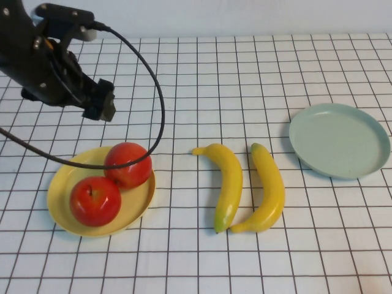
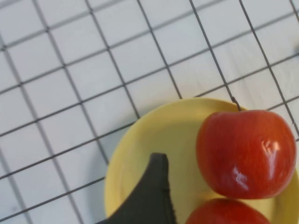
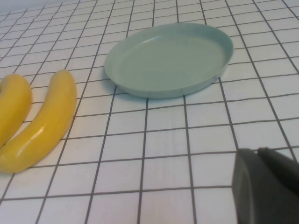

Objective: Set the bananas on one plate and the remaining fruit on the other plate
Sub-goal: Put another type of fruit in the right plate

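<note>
High view shows a white table (image 1: 202,263) ruled with a dark grid, and on it the round pale yellow plate with a low raised rim (image 1: 61,184), which serves as the landmark for everything else. Two shiny red round apples sit on that plate, touching each other: the far apple (image 1: 127,164) lies toward the plate's back edge, and the near apple with a dimple and short dark stem (image 1: 95,201) lies toward the front. To the right of the yellow plate, apart from it, lie two curved glossy yellow bananas with greenish tips, the left banana (image 1: 225,185) and the right banana (image 1: 267,187), side by side on the bare table with their near ends almost meeting. Farther right again, well apart from the yellow plate, stands the round pale blue-green plate with a low raised rim (image 1: 339,139), holding nothing. The left gripper (image 1: 101,101) hangs in the air above and behind the yellow plate, with a black cable (image 1: 160,104) looping down past it to the plate's rim; whether its fingers are apart or together I cannot tell. The right gripper (image 3: 266,186) shows only as a dark edge in the right wrist view, near the blue-green plate, and its fingers are together
</note>
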Motion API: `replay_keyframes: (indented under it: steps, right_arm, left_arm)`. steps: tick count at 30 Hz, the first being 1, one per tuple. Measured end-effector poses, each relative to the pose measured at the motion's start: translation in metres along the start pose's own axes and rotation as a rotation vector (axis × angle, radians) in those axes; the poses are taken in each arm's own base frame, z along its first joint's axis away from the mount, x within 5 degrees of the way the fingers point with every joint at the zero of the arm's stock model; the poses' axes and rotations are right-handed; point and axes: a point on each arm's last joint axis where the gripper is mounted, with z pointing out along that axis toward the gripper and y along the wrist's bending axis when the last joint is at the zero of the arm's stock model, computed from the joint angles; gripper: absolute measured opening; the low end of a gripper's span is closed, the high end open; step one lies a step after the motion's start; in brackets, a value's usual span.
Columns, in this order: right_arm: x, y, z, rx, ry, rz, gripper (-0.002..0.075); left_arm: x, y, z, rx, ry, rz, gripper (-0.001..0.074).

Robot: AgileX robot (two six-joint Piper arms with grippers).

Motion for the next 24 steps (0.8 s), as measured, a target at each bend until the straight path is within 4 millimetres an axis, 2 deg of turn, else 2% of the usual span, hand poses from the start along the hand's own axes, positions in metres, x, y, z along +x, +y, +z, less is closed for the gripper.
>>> replay_keyframes:
  steps: [2,4,5,8,10,13,19,24]
  right_arm:
    - [0.000,0.000,0.000,0.000,0.000,0.000,-0.0016]
    - [0.000,0.000,0.000,0.000,0.000,0.000,-0.0016]
    - [0.000,0.000,0.000,0.000,0.000,0.000,-0.0016]
    - [0.000,0.000,0.000,0.000,0.000,0.000,-0.0016]
    - [0.000,0.000,0.000,0.000,0.000,0.000,-0.0016]
    - [0.000,0.000,0.000,0.000,0.000,0.000,-0.0016]
    - [0.000,0.000,0.000,0.000,0.000,0.000,-0.0016]
    - [0.000,0.000,0.000,0.000,0.000,0.000,-0.0016]
  left_arm:
    - [0.007,0.000,-0.019,-0.035,-0.044,0.002,0.0650]
    - [0.018,-0.002,-0.034,-0.059,-0.096,0.001,0.0571]
    - [0.026,-0.004,-0.041,-0.066,-0.125,0.002,0.0494]
    - [0.058,-0.011,-0.053,-0.080,-0.209,-0.003,0.0188]
    - [0.081,-0.016,-0.062,-0.092,-0.286,-0.011,0.0087]
    - [0.114,-0.022,-0.072,-0.113,-0.406,-0.026,0.0026]
    - [0.178,-0.032,-0.088,-0.155,-0.551,-0.071,0.0002]
    - [0.203,-0.033,-0.106,-0.235,-0.641,-0.033,0.0001]
